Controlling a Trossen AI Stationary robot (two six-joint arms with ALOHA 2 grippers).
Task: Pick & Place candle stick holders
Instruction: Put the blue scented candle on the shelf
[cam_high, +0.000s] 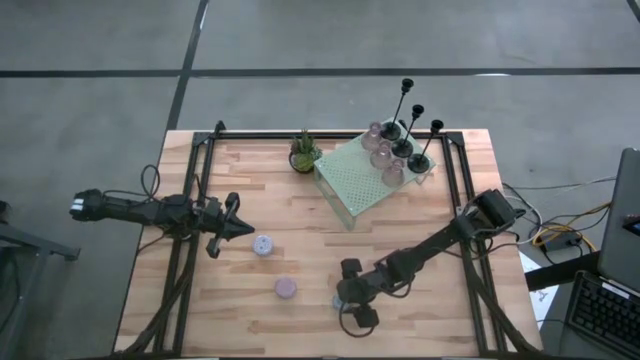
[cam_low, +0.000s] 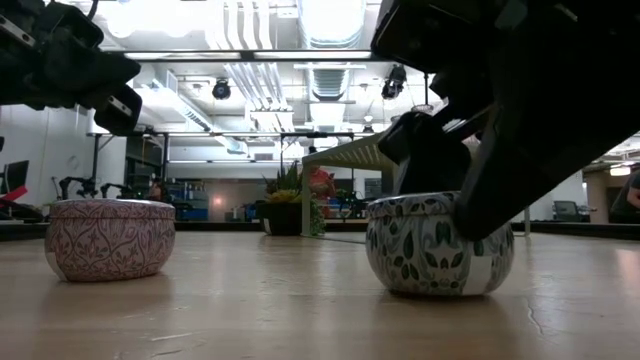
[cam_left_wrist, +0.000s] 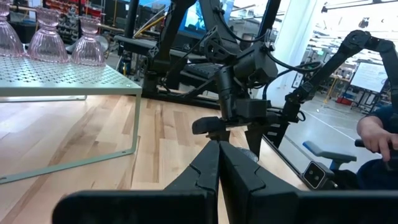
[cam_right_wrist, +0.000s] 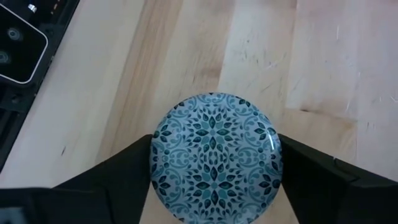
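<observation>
A blue patterned round holder (cam_right_wrist: 214, 165) stands on its base on the table near the front edge, also in the low view (cam_low: 440, 245). My right gripper (cam_high: 350, 292) is down over it and shut on it. A lilac holder (cam_high: 263, 244) and a pink holder (cam_high: 286, 288) stand on the table to its left. My left gripper (cam_high: 240, 228) hovers shut and empty, left of the lilac holder. Three black holders (cam_high: 405, 130) and three pinkish glass cups (cam_high: 383, 155) stand on the pale green platform (cam_high: 350, 185) at the far right. My right gripper holds the blue holder's round side wall (cam_right_wrist: 158, 168) pinched between its two fingers, one on each opposite side. The fingers (cam_right_wrist: 124, 174) point down from above. The holder stands upright with its base (cam_low: 440, 288) on the table.
A small potted plant (cam_high: 305, 152) stands at the far edge beside the platform. The black frame rails (cam_high: 190, 200) run along both sides of the table. Bare wood lies between the platform and the round holders.
</observation>
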